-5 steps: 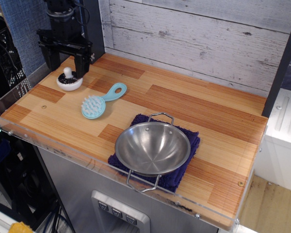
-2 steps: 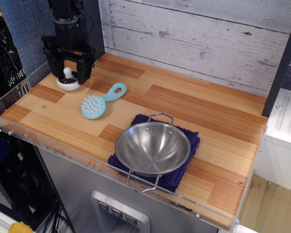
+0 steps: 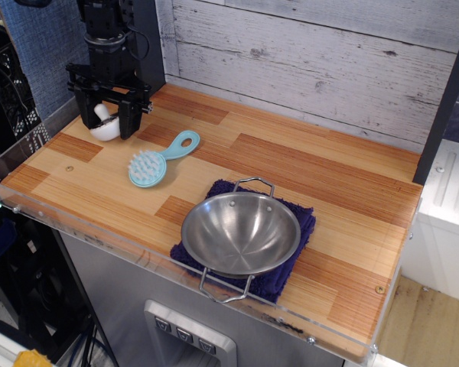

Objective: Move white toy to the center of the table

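The white toy (image 3: 104,131) sits at the far left back corner of the wooden table (image 3: 306,172). Its tilted white knob (image 3: 101,112) shows between my fingers. My black gripper (image 3: 105,127) is open and lowered over the toy, with one finger (image 3: 85,118) on its left and the other finger (image 3: 127,122) on its right. The fingers stand close beside the toy's rim. They touch it.
A light-blue handled brush (image 3: 156,160) lies just right and in front of the toy. A steel bowl (image 3: 241,233) sits on a purple cloth (image 3: 304,222) at the front middle. A clear acrylic rim (image 3: 99,232) runs along the front edge. A plank wall stands behind.
My gripper has come down, from above the toy to straddling it. The toy has tilted; the brush and bowl have not moved.
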Robot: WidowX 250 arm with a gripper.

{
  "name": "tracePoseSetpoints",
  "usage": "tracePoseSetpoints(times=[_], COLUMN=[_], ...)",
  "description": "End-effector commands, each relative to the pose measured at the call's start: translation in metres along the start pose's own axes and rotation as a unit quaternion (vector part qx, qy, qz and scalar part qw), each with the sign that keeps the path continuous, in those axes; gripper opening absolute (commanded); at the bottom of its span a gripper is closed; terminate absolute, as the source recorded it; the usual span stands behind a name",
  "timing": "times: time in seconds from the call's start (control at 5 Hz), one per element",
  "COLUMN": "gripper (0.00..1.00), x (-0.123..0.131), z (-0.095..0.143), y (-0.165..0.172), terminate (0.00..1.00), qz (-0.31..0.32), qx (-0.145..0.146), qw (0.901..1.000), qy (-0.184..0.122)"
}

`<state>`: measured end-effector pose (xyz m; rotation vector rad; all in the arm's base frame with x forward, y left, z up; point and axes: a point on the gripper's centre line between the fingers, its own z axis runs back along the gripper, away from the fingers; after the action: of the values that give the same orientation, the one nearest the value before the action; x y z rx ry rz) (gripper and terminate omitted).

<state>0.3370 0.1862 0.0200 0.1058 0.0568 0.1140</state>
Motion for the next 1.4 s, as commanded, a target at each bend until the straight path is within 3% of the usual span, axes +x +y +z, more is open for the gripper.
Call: tracePoseSetpoints(times=[0.0, 0.2, 0.6, 0.8, 1.0, 1.2], gripper=[0.0, 0.0, 0.0, 0.0, 0.0, 0.0], x=[-0.002, -0.005, -0.022, -0.02, -0.019, -0.018], z=[0.01, 0.019, 0.094, 0.118, 0.109, 0.086], y=[0.007, 0.008, -0.021, -0.066, -0.117, -0.17], terminate=[0.0, 0.0, 0.0, 0.0, 0.0, 0.0], qz=[0.006, 0.011, 0.039, -0.032, -0.113, -0.191], qx=[0.002, 0.001, -0.008, -0.036, -0.044, -0.035], qw=[0.9998, 0.9998, 0.9976, 0.9953, 0.9897, 0.9796], qy=[-0.017, -0.016, -0.056, -0.084, -0.077, -0.051])
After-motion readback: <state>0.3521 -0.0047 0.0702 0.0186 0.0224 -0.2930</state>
